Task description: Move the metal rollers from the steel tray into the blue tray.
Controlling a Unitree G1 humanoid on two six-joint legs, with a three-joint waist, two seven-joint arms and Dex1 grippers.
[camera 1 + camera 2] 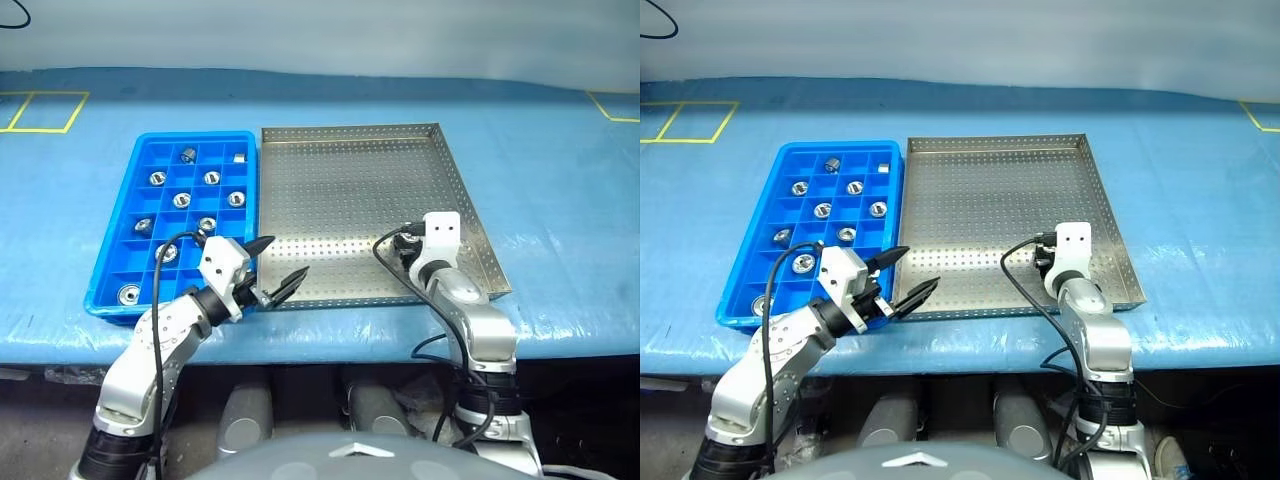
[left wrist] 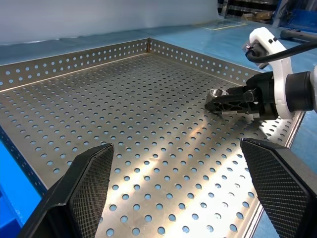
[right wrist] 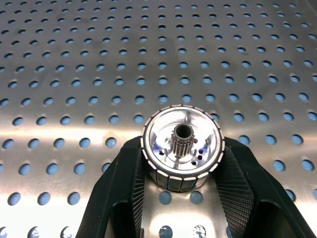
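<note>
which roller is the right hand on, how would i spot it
Find the steel tray beside the blue tray. Near its front right corner, the right hand is shut on one roller. It is the only roller on the perforated floor; the rest sit in blue compartments.

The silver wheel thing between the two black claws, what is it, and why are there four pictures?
It is a metal roller, a small shiny part with a toothed hub in its middle. A robot with two arms is moving such rollers from the steel tray into the blue tray, whose little boxes already hold several. Two pictures come from cameras in the robot's head, looking down at a blue table. The other two come from cameras on its wrists, looking along the claws. The right gripper has closed on the roller, down on the tray's holey floor. The left gripper waits open over the near edges of the trays, holding nothing.
</note>
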